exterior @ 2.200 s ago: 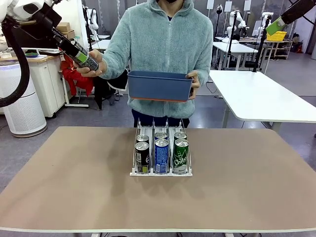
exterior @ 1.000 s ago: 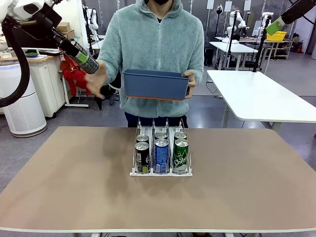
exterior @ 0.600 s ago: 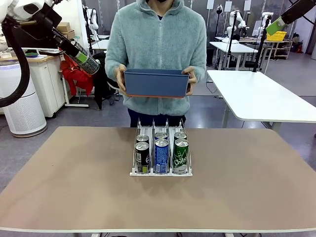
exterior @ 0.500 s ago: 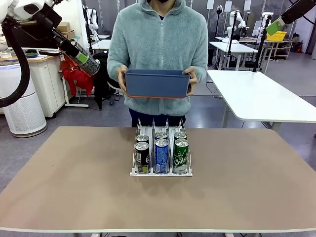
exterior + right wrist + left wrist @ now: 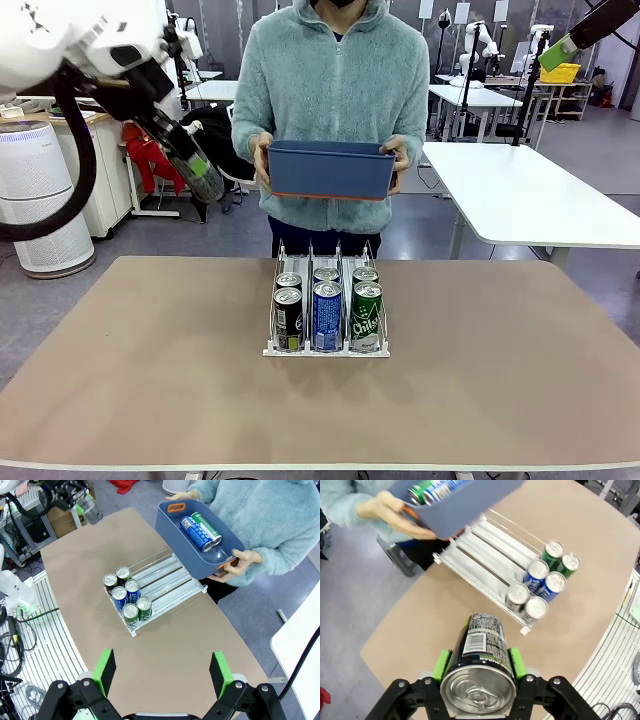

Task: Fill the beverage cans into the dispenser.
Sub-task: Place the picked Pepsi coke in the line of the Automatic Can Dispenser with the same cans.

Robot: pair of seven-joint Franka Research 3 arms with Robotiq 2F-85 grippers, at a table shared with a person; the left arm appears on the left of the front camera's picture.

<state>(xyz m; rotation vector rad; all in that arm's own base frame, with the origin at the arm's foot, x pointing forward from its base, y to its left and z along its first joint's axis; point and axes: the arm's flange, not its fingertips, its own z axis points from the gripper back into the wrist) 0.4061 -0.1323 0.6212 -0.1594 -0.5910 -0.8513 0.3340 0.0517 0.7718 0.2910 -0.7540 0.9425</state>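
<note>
My left gripper is shut on a black-and-green beverage can, tilted in the air above the table's far left edge. In the left wrist view the can sits between the green pads, silver top toward the camera. The dispenser stands mid-table with black-and-green, blue and green cans in front and one more behind each. Its rear lanes are bare. My right gripper is open, high above the table, with nothing between its fingers.
A person at the far side holds a dark blue bin in both hands above the dispenser's back end. A blue can and a green can lie in it. Bare brown table surrounds the dispenser.
The person's hand left the can and went back to the bin, now held in both hands. My left gripper has carried the can down and to the right, toward the table.
</note>
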